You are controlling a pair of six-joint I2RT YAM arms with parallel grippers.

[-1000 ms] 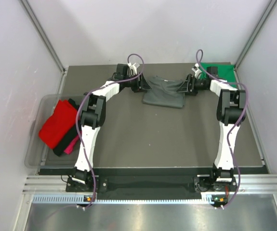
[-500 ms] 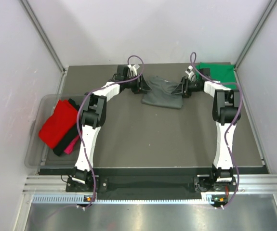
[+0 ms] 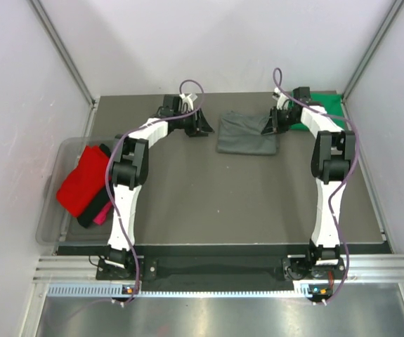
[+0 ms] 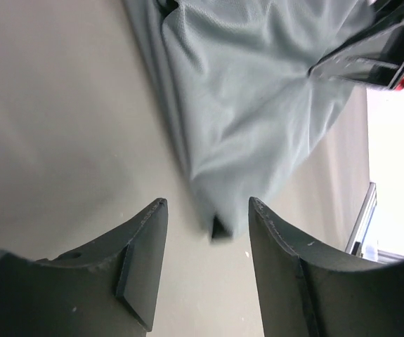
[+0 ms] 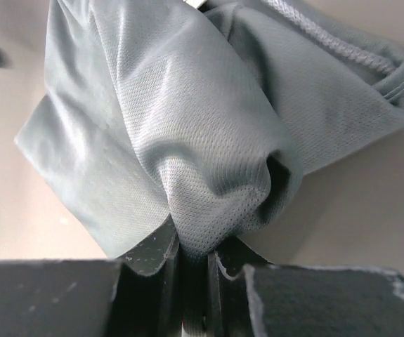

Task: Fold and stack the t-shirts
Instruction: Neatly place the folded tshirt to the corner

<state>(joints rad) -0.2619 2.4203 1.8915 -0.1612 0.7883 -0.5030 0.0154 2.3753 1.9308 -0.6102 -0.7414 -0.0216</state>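
A dark table [image 3: 209, 203] stands between pale walls. On it the right gripper [image 5: 191, 277] is clenched on a bunched fold at the right edge of the dark grey t-shirt [image 3: 246, 135], which lies toward the far side. The left gripper [image 4: 207, 225] is released and grips nothing, with the shirt's left edge just ahead of its gap. Farther out, the green t-shirt [image 3: 326, 105] lies in the far right corner, and the red t-shirt [image 3: 82, 181] rests in the clear tub [image 3: 49, 217] at the left.
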